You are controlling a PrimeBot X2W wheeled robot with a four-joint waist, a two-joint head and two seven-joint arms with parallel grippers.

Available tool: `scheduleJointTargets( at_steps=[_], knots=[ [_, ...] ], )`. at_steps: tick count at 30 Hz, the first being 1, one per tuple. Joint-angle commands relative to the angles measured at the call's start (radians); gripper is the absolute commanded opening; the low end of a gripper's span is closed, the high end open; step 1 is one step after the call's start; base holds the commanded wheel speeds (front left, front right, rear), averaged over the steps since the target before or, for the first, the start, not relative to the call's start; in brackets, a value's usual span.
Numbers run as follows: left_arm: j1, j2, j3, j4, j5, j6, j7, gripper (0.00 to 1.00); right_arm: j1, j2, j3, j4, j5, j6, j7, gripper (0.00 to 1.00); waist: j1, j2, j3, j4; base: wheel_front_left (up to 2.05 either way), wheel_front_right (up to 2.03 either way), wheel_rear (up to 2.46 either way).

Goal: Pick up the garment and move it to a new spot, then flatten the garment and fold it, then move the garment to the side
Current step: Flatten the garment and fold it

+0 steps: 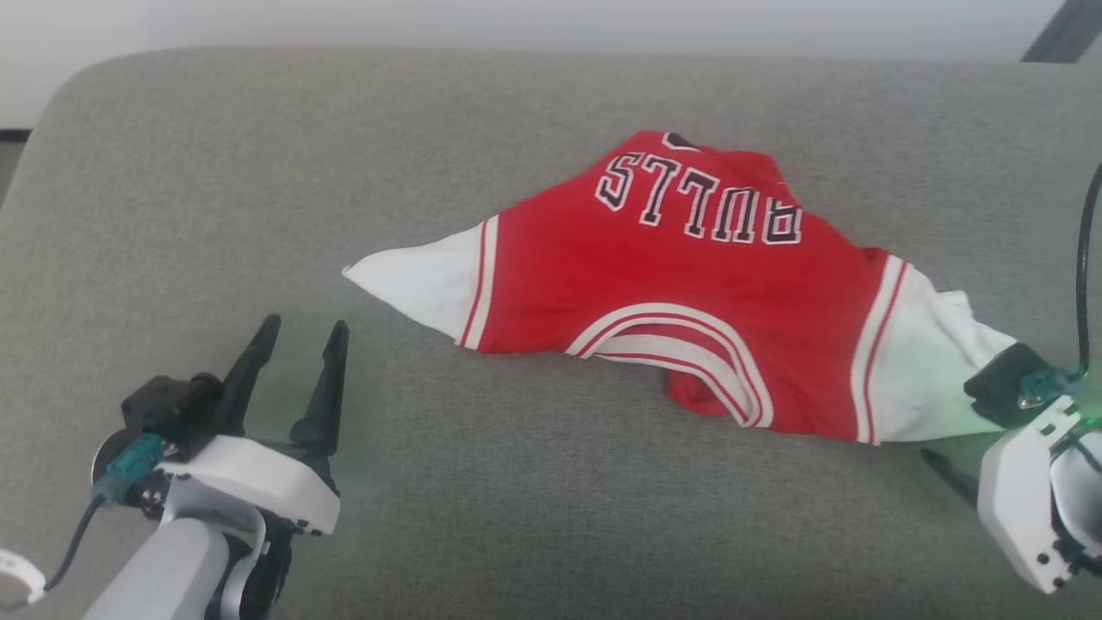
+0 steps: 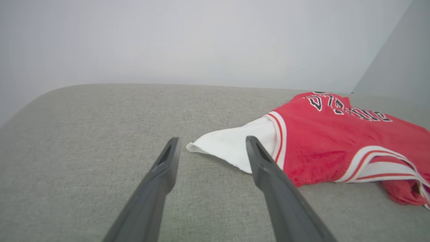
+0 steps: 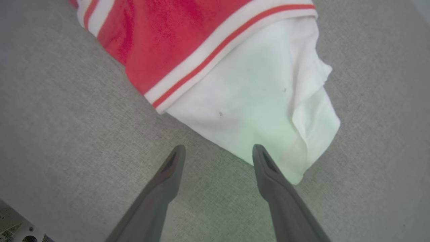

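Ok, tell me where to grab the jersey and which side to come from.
Take the garment by its two white sleeves, which stick out at either end. The left sleeve tapers to a point toward the left gripper, so come in from the left; the right sleeve lies just ahead of the right gripper, whose fingers are open.

Your right gripper (image 3: pixel 218 148) has its fingers spread wide, with grey upholstery (image 3: pixel 60 134) showing between them. The garment (image 3: pixel 188 43) sits right ahead of the tips, crumpled white sleeve (image 3: pixel 262 101) closest. One fingertip (image 3: pixel 260 153) overlaps the sleeve's edge, but you can't tell if it's actually touching. The red body and striped trim (image 3: pixel 201 60) lie further out.
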Motion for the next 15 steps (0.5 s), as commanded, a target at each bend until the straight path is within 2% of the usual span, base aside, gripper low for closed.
scheduleJointTargets(
  at_steps=[1,10,11,12,13,14,15],
  knots=[
    [0.02,-0.012,0.028,-0.01,0.026,-0.012,-0.004,1.0,-0.02,-0.015,0.011,0.008,0.001,0.0,-0.007,1.0,0.0,-0.0001,0.016,0.019,0.0,0.0,0.0],
    [0.066,-0.092,0.176,-0.021,0.127,-0.102,-0.004,1.0,-0.095,-0.042,0.118,0.117,0.026,0.0,-0.046,1.0,0.0,-0.0001,0.055,0.051,0.0,0.0,0.0],
    [0.059,-0.089,0.177,-0.014,0.141,-0.113,-0.005,1.0,-0.101,-0.04,0.128,0.131,0.026,0.0,-0.051,0.59,0.0,-0.0001,0.057,0.051,0.0,0.0,0.0],
    [0.048,-0.085,0.177,-0.008,0.153,-0.123,-0.004,1.0,-0.106,-0.037,0.136,0.144,0.029,0.0,-0.057,0.36,0.0,-0.0001,0.059,0.049,0.0,0.0,0.0],
    [0.036,-0.08,0.178,-0.004,0.161,-0.133,-0.005,1.0,-0.113,-0.036,0.144,0.153,0.029,-0.001,-0.063,0.2,0.0,-0.0001,0.061,0.045,0.0,0.0,0.0],
    [0.025,-0.075,0.178,0.0,0.166,-0.143,-0.005,1.0,-0.122,-0.033,0.145,0.164,0.027,-0.001,-0.072,0.0,0.0,-0.0001,0.062,0.041,0.0,0.0,0.0],
    [0.014,-0.066,0.175,0.006,0.172,-0.154,-0.005,1.0,-0.127,-0.027,0.145,0.176,0.031,-0.001,-0.08,0.0,0.0,-0.0001,0.062,0.037,0.0,0.0,0.0]
  ],
)
